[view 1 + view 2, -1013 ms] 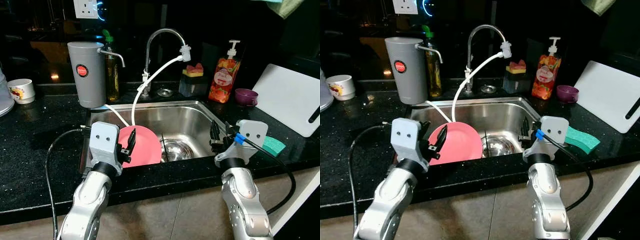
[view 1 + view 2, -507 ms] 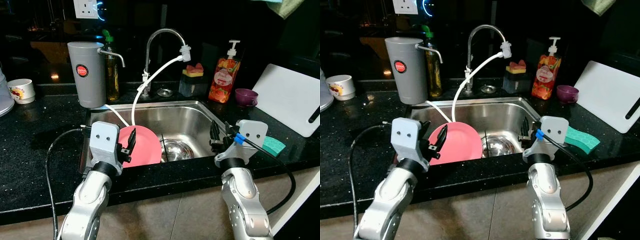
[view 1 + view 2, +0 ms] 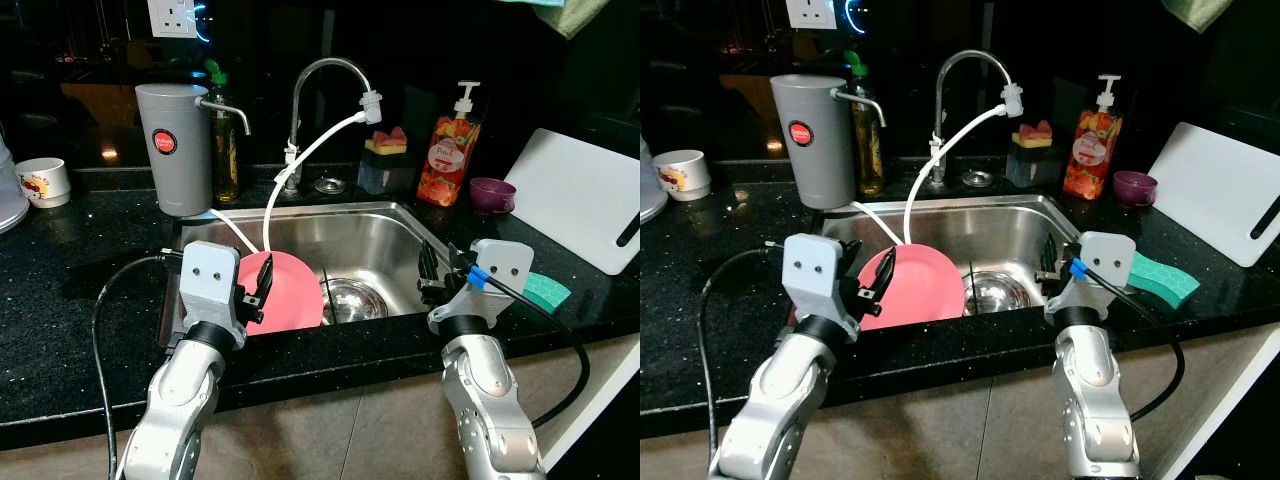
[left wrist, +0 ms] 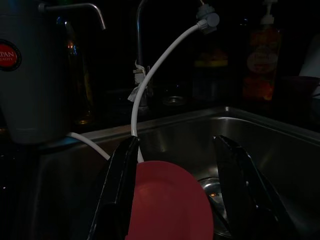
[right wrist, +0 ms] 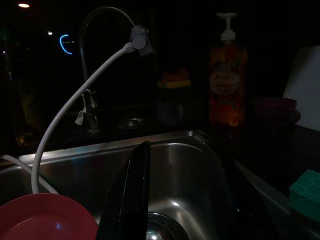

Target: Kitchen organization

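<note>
**Both grippers wait at the front edge of the sink, the pink plate stands inside**

The pink plate [image 3: 288,290] is inside the steel sink [image 3: 370,235], on the robot's left side of the basin, and it stands tilted back on its edge, its face toward the robot. The left gripper [image 4: 175,195] is at the front rim of the sink just before this plate. Its two black fingers [image 4: 120,190] are spread wide, and in the left wrist view the top of the plate is seen between them, but the fingers do not press on it. The right gripper [image 5: 185,200] is at the front right corner of the sink, its fingers apart and holding nothing; they point forward and slightly up, toward the back of the sink.

A white hose [image 3: 300,165] goes from the tip of the faucet [image 3: 325,75] down into the sink behind the plate. A grey water dispenser [image 3: 175,148] stands on the black counter [image 3: 80,260] at the back left. At the back right there is an orange soap bottle [image 3: 447,150] and a small purple bowl [image 3: 492,193]. A green sponge [image 3: 546,290] lies on the counter near the right gripper, and a white cutting board [image 3: 585,205] lies further to the right
</note>
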### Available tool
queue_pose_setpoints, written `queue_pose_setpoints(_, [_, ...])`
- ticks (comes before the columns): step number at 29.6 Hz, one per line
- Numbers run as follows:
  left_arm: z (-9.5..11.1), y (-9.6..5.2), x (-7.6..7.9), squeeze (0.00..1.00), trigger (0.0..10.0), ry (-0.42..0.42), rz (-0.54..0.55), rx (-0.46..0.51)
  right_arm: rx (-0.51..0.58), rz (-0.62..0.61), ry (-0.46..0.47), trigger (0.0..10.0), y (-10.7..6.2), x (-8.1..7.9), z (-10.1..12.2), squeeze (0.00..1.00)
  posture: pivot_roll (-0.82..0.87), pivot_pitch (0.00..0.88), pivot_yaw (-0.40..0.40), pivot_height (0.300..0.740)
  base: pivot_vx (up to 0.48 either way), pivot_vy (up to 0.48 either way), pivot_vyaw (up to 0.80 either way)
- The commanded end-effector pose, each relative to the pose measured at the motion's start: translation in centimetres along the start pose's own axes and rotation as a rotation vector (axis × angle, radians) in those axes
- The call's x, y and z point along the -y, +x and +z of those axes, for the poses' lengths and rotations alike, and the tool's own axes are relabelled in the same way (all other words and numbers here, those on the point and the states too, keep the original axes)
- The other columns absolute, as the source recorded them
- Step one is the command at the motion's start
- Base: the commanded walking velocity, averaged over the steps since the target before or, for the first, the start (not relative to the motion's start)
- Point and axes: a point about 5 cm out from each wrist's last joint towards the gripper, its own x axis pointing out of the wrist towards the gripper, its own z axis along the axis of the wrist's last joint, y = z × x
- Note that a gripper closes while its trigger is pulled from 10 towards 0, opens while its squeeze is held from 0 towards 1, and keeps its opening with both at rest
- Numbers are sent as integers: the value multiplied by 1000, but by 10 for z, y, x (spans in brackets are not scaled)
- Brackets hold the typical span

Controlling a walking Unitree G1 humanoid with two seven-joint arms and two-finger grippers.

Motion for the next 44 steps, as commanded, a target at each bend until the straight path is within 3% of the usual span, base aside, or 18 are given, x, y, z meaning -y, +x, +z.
queue_pose_setpoints(1, [-4, 0, 0, 0, 10000, 3, -2, -14, -3, 6, 1, 10000, 2, -1, -1, 0, 116, 23, -82, 740, 0, 0, 0])
queue_pose_setpoints(44, [-7, 0, 1, 0, 10000, -6, 7, -26, -7, -3, -2, 10000, 1, 1, -3, 0, 109, 29, -77, 740, 0, 0, 0])
